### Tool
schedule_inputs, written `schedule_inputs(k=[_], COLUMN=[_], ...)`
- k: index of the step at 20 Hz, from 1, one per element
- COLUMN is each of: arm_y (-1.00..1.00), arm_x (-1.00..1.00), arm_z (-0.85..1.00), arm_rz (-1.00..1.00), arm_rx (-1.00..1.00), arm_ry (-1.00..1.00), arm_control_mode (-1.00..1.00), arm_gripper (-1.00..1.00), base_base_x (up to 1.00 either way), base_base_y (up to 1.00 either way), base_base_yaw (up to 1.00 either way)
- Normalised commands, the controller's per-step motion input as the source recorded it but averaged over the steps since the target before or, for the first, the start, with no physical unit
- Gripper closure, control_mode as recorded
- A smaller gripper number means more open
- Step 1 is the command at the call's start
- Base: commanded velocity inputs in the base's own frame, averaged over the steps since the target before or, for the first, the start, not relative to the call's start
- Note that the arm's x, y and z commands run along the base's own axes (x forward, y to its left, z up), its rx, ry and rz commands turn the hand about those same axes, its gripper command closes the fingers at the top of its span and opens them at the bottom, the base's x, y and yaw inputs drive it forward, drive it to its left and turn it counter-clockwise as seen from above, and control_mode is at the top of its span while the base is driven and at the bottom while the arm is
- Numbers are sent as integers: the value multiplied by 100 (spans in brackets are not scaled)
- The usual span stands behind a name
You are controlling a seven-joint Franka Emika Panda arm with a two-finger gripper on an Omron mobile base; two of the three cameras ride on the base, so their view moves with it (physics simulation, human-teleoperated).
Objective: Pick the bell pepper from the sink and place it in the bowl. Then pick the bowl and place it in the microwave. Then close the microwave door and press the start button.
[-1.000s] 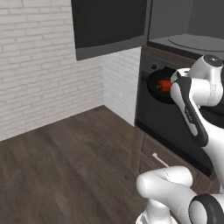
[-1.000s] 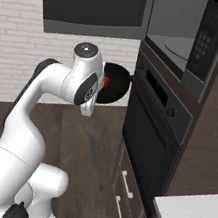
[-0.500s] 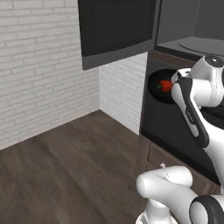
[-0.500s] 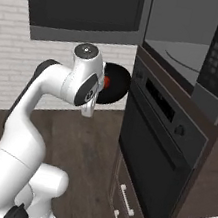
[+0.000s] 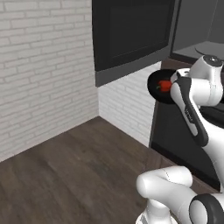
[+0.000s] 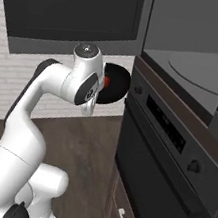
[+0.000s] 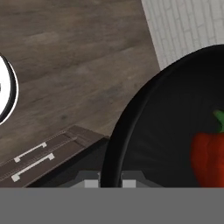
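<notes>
Pincer (image 7: 110,183) clamped on the rim of the bowl (image 7: 175,127), rim running between the fingertips at the bottom of the hand view. Bowl held up in the air, just off the pincer toward the appliance column. Bell pepper (image 7: 210,159) sitting inside the bowl, past the gripped rim, green stem up.

Left base view: microwave door (image 5: 131,33) swung wide open, above and to the left of the pincer; bowl (image 5: 158,87) with red bell pepper (image 5: 165,85) peeking out beside the wrist, in front of the dark oven front.

Right base view: bowl (image 6: 116,84) seen from its open side just right of the wrist, sliver of bell pepper (image 6: 106,81) visible. Microwave (image 6: 192,49) cavity open, above and right of the pincer, round turntable (image 6: 199,71) visible. Oven (image 6: 162,161) directly below it, to the right of and below the pincer. Bowl outside the cavity, near the oven's top left corner.

Wood floor (image 5: 65,175) below the pincer.
</notes>
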Motion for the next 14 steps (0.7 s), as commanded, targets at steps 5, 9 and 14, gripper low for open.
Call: schedule_inputs(k=[5, 9, 14], arm_y=[0, 0, 0], arm_x=[0, 0, 0], arm_z=[0, 0, 0], arm_rz=[0, 0, 0], arm_rx=[0, 0, 0], arm_ry=[0, 0, 0], arm_control_mode=[100, 100, 100], arm_gripper=[100, 100, 100], base_base_x=[36, 26, 51], base_base_y=[-17, -26, -1], base_base_yaw=[-9, -9, -12])
